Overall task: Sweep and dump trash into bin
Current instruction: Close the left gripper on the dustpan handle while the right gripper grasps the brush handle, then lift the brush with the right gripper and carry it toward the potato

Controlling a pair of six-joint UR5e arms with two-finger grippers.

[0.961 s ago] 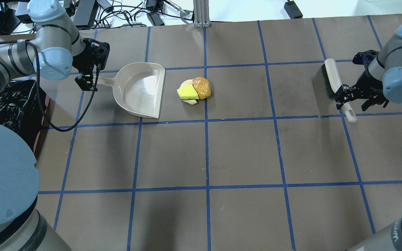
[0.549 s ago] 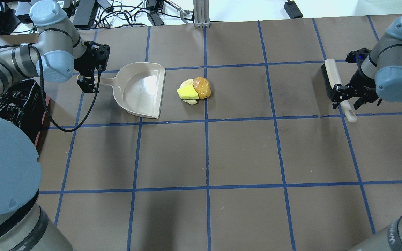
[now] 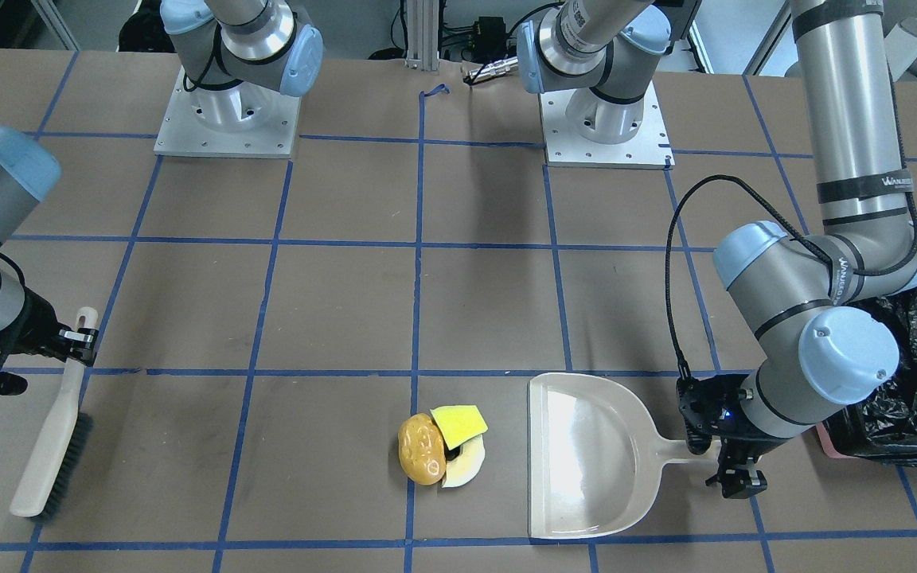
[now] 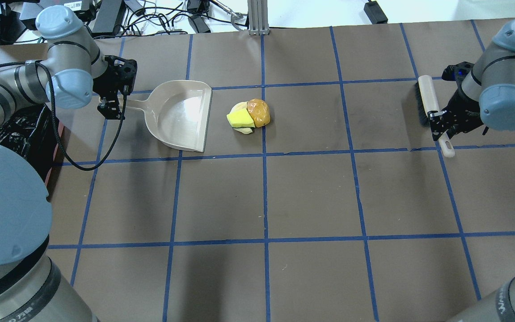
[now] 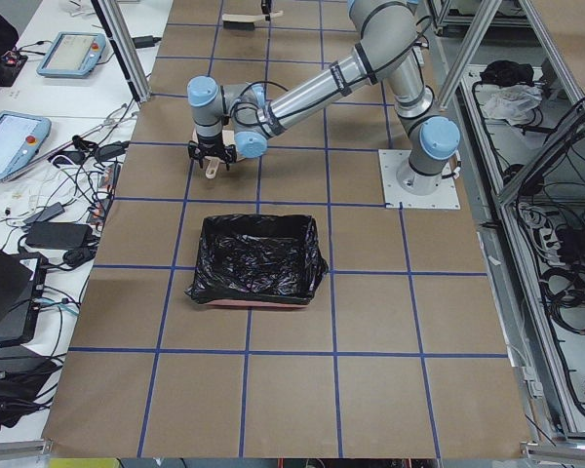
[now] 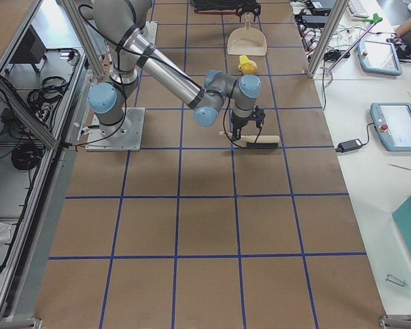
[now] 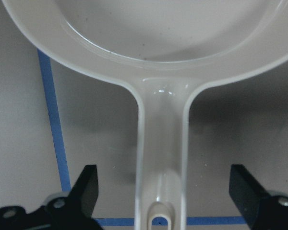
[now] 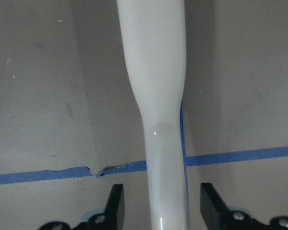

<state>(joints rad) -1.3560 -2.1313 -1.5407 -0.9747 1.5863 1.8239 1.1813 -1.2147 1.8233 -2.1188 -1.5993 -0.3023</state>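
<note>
The trash (image 4: 248,115) is a small pile: a brown lump (image 4: 258,112), a yellow-green sponge wedge (image 4: 239,119) and a cream slice (image 4: 245,130). It lies just off the open edge of the beige dustpan (image 4: 181,114). My left gripper (image 4: 113,105) is open and straddles the dustpan handle (image 7: 162,143), with clear gaps on both sides. My right gripper (image 4: 441,123) is partly open and straddles the white handle of the brush (image 8: 156,72), which lies at the right (image 4: 428,100). The bin (image 4: 20,129), lined with a black bag, stands at the left edge.
The brown table (image 4: 311,192) carries a grid of blue tape lines. Both arm bases (image 3: 602,119) are bolted at the robot's side. Cables and boxes (image 4: 163,18) lie beyond the far edge. The bin also shows behind the left arm in the front-facing view (image 3: 912,382).
My right gripper has shifted slightly over the brush handle and is now closing on it. My left gripper has shifted slightly at the dustpan handle. The trash and dustpan have not moved.
</note>
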